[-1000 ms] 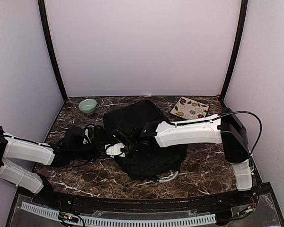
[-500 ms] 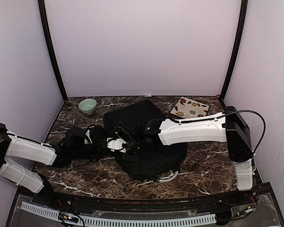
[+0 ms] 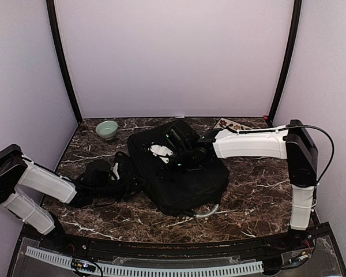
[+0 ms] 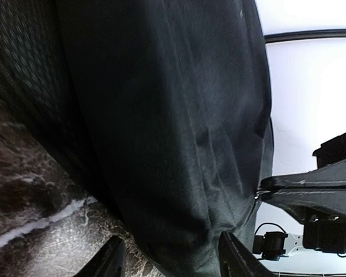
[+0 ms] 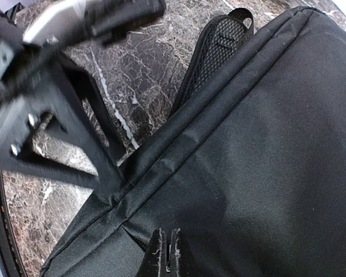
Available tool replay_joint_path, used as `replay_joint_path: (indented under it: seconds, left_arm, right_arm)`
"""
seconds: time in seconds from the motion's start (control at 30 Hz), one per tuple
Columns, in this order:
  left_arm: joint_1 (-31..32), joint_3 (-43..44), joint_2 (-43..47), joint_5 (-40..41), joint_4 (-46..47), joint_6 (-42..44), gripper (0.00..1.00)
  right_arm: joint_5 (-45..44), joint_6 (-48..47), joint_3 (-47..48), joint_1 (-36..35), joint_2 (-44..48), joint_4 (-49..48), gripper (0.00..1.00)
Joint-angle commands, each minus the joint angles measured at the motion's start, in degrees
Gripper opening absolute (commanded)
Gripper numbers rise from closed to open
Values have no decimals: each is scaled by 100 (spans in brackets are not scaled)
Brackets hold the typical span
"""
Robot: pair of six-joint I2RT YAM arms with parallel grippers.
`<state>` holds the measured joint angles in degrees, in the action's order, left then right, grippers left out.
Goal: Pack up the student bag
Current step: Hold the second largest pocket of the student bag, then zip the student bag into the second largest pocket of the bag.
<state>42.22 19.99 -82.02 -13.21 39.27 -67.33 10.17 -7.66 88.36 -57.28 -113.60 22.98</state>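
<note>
the right hand is clenched, its two fingers pressed together just over the black fabric of the student bag; if it pinches something there, i cannot tell. the left hand is released, its fingers apart with the bag's left edge between them. the bag lies flat in the middle of the dark marble surface. a green bowl stands at the far left, well apart from the bag.

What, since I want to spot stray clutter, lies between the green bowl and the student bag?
Nothing lies there. In the top view, only bare marble tabletop separates the green bowl from the student bag.
</note>
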Motion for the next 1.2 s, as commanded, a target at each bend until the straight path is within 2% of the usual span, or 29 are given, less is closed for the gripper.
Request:
replay_joint_path:
  seconds: [0.0, 0.2, 0.27, 0.33, 0.43, 0.6, 0.83, 1.17]
  left_arm:
    - [139, 215, -422, -218, 669, -180, 58]
    - [205, 247, -957, -337, 1630, -491, 58]
    - [216, 309, -1123, -371, 1775, -544, 54]
    - [217, 338, -1269, -383, 1993, -623, 45]
    - [217, 270, -1470, -339, 2488, -766, 25]
    - [217, 110, -1537, -210, 2730, -822, 0]
    - [217, -111, -1390, -34, 2649, -801, 0]
    - [212, -9, -1061, 101, 1802, -567, 0]
  right_arm:
    - [166, 328, -93, 123, 294, -616, 0]
    - [456, 537, -287, 177, 365, -792, 0]
    - [476, 563, -335, 182, 394, -853, 0]
    - [475, 564, -331, 186, 397, -859, 0]
    - [470, 593, -336, 235, 419, -854, 0]
    - [543, 729, -478, 436, 592, -910, 0]
    - [795, 1026, -1046, 1011, 1063, -1290, 0]
    - [1109, 1322, -1679, 2006, 1597, -1710, 0]
